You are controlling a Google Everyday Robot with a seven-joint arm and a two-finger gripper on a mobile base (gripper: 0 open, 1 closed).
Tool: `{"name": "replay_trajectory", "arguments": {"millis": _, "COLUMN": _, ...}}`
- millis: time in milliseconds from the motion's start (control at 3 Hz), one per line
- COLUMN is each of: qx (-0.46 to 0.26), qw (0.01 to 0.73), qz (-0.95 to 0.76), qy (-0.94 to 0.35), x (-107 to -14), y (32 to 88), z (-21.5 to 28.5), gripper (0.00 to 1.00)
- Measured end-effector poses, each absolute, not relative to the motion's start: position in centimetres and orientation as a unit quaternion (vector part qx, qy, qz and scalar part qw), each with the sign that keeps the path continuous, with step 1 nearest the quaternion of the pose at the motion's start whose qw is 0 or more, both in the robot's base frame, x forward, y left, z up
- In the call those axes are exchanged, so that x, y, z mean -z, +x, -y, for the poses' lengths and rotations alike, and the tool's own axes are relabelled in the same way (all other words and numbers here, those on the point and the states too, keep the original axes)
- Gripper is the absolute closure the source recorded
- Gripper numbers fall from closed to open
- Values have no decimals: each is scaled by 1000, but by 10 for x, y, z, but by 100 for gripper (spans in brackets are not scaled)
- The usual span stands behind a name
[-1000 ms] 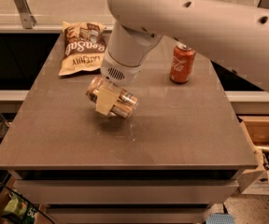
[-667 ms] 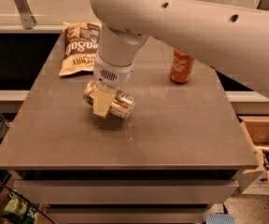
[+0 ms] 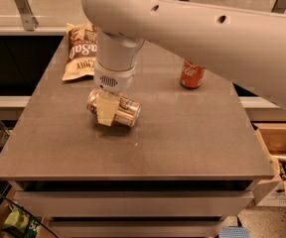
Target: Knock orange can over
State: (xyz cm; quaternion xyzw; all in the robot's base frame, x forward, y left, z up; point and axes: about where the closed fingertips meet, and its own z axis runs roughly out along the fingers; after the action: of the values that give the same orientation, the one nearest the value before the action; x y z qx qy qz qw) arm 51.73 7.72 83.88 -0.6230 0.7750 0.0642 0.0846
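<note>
The orange can [image 3: 124, 112] is golden-bronze and is held on its side by my gripper just above the grey table [image 3: 182, 133], left of centre, with its long axis running left to right. My gripper [image 3: 106, 115] hangs from the white wrist right at the can. Its cream tip covers the can's left part and touches it. The big white arm crosses the top of the view and hides the table's far middle.
A red Coca-Cola can [image 3: 191, 75] stands upright at the back right, its top hidden by the arm. A brown chip bag [image 3: 80, 51] lies at the back left. An open cardboard box [image 3: 282, 157] sits beyond the table's right edge.
The arm and gripper have shifted a little left and toward the front, and the can has moved with them, staying tipped on its side.
</note>
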Motion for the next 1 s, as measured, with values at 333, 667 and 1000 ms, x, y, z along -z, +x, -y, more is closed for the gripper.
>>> {"name": "replay_trajectory", "arguments": {"millis": 333, "qx": -57, "qw": 74, "qz": -771, "qy": -630, "x": -834, "y": 521, "z": -80, "gripper": 100}}
{"name": "replay_trajectory", "arguments": {"millis": 667, "qx": -55, "qw": 68, "qz": -768, "qy": -635, "x": -828, "y": 523, "z": -83, "gripper": 100}}
{"name": "replay_trajectory", "arguments": {"millis": 1000, "qx": -55, "qw": 61, "qz": -763, "qy": -641, "x": -819, "y": 526, "z": -85, "gripper": 100}}
